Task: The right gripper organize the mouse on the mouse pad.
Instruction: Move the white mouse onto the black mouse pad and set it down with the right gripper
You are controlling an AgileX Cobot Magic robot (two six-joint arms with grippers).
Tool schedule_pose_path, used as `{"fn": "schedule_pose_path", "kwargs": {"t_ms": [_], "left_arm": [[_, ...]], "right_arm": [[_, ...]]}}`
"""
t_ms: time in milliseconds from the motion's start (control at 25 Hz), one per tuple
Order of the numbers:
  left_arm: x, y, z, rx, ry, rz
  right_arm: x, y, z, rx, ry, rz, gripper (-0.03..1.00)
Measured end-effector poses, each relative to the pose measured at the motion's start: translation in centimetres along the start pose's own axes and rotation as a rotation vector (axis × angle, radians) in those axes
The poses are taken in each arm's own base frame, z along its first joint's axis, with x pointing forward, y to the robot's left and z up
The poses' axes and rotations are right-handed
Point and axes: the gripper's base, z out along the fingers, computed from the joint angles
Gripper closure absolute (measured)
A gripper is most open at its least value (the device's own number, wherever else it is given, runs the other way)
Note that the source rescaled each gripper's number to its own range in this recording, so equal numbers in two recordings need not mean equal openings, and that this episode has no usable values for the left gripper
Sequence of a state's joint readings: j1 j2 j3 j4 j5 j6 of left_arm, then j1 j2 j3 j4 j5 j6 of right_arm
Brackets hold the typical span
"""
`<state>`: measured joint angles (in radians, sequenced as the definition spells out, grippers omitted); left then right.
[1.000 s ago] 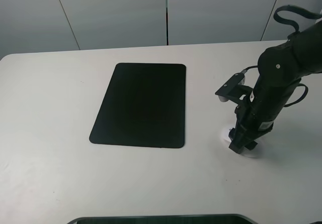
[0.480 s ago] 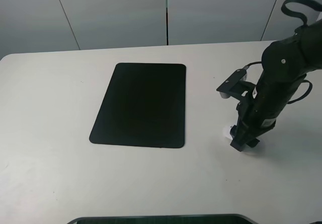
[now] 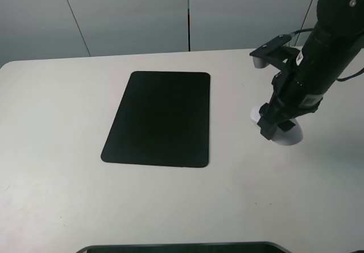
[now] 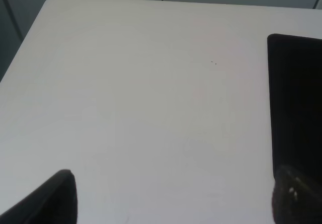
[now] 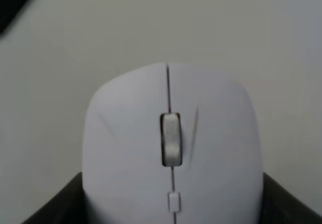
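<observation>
one white mouse (image 5: pixel 171 148) sits clamped between the right claw's (image 3: pixel 274 129) two fingers (image 5: pixel 294 209), well right of the one black mouse pad (image 3: pixel 159 119) on the table (image 3: pixel 57 122).

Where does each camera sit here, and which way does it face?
Exterior high: above the table, looking down on the mouse pad and the right gripper on the mouse.
Left wrist: low over the table, facing the mouse pad's edge; the left gripper shows, closed.
Right wrist: close over the mouse, gripper fingers flanking it.
Exterior high and left wrist share the mouse pad.
</observation>
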<state>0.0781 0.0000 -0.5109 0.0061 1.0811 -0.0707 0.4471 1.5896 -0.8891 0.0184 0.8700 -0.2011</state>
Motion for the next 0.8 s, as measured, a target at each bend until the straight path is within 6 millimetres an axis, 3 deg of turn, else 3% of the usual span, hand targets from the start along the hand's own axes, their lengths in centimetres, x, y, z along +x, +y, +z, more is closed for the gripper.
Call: {"fn": "schedule_pose_path", "kwargs": {"t_ms": [240, 520, 800], "left_arm": [[0.0, 0.0, 0.0, 0.0, 0.0, 0.0], [0.0, 0.0, 0.0, 0.0, 0.0, 0.0], [0.0, 0.0, 0.0, 0.0, 0.0, 0.0]], "right_arm": [[-2.2, -0.3, -2.4, -0.005, -0.095, 0.167, 0.97], [-4.4, 1.1, -4.5, -0.029, -0.164, 0.267, 0.97], [-8.0, 3.0, -3.8, -0.061, -0.033, 0.302, 0.97]]}}
